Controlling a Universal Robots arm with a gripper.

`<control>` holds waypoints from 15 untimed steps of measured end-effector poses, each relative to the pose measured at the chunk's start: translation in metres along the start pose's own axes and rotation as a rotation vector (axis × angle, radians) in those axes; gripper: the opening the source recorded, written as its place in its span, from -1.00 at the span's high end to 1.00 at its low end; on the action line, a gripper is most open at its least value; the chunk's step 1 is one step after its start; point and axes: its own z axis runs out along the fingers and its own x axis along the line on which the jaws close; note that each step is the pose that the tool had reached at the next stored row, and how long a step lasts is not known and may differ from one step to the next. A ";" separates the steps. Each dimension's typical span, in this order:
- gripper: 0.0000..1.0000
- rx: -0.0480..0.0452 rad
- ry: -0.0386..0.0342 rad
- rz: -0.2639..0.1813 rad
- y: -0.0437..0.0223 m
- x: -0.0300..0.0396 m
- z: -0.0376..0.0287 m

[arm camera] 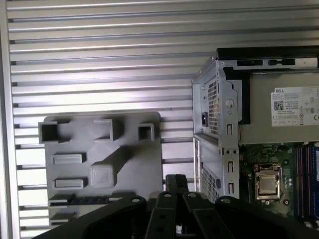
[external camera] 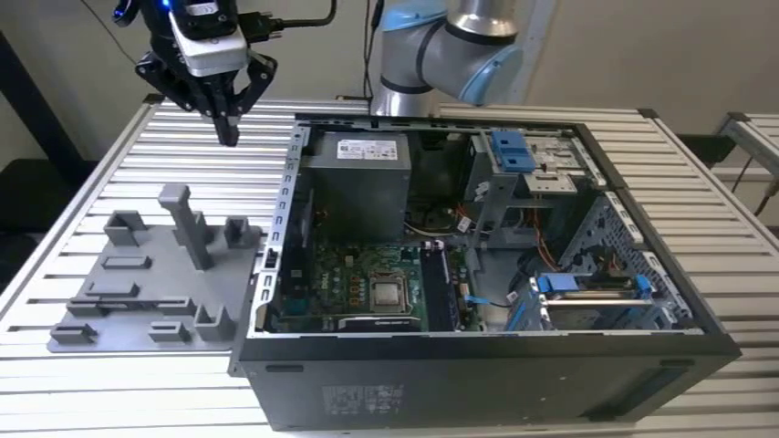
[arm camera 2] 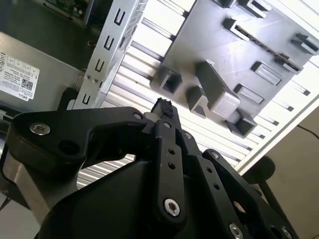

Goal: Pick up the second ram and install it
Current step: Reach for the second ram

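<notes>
Ribbed metal bench [external camera: 86,173] carries a grey fixture tray [arm camera: 134,164], and the second ram [arm camera: 84,200] sits in a long slot near one edge of it, untouched. Well apart from it, the gripper [external camera: 228,139] hangs over the bench, fingers clenched together on nothing. An open computer case [external camera: 487,365] stands just beside the tray

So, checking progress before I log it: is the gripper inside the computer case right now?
No, in the exterior view the gripper hangs outside the computer case, over the table on the grey holder's side.
</notes>
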 end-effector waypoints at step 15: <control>0.79 0.0001 0.0025 -0.003 -0.0017 0.0260 0.0020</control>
